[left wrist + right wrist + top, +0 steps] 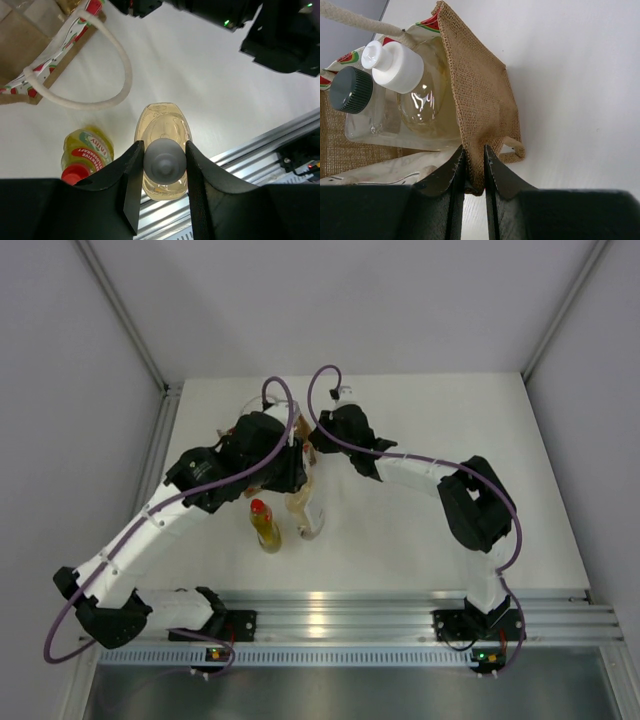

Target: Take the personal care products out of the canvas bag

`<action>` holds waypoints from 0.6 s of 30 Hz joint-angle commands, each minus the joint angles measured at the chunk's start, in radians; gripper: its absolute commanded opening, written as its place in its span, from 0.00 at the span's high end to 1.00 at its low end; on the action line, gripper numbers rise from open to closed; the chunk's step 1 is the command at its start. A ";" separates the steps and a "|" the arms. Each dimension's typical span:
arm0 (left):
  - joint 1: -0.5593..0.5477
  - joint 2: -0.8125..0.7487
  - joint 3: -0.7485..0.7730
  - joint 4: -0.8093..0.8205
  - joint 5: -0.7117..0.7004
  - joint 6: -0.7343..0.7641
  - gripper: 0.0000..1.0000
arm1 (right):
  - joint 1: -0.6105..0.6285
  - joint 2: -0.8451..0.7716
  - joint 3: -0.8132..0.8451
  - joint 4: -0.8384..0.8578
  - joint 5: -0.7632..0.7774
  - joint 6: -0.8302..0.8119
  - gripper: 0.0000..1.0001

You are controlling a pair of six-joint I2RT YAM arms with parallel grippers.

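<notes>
My left gripper (163, 146) (298, 490) is shut on the pale round cap (164, 162) of a clear amber-yellow bottle (162, 122) (308, 518), held upright near the table's front. I cannot tell whether its base touches the table. The red-capped bottle (86, 156) (265, 526) stands just left of it. My right gripper (474, 148) (318, 445) is shut on the canvas bag's brown side edge (480, 100). Inside the bag lie a white-capped bottle (395, 65) and a dark-capped bottle (351, 90). In the top view the bag (303, 430) is mostly hidden under the wrists.
The bag's white loop handle (117, 75) lies on the table behind the held bottle. The aluminium rail (400, 610) runs along the near table edge, close under the held bottle. White walls enclose the table on both sides and at the back.
</notes>
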State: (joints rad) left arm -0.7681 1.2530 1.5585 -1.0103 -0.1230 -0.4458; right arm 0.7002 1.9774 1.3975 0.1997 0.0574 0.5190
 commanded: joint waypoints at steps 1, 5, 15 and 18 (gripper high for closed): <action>-0.028 -0.121 -0.079 0.206 -0.129 -0.056 1.00 | 0.004 -0.008 0.032 -0.109 0.018 -0.017 0.97; -0.097 -0.158 -0.182 0.285 -0.233 -0.138 1.00 | 0.005 -0.006 0.037 -0.114 0.019 -0.017 0.97; -0.430 0.008 -0.193 0.288 -0.650 -0.353 1.00 | 0.007 -0.012 0.035 -0.125 0.039 -0.010 0.97; -0.468 0.096 -0.173 0.288 -0.652 -0.405 1.00 | 0.007 -0.011 0.037 -0.128 0.041 -0.008 0.97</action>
State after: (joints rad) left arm -1.2083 1.2949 1.3281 -0.8593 -0.6533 -0.7483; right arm 0.7006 1.9774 1.4105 0.1726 0.0620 0.5205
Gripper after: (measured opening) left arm 0.405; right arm 0.169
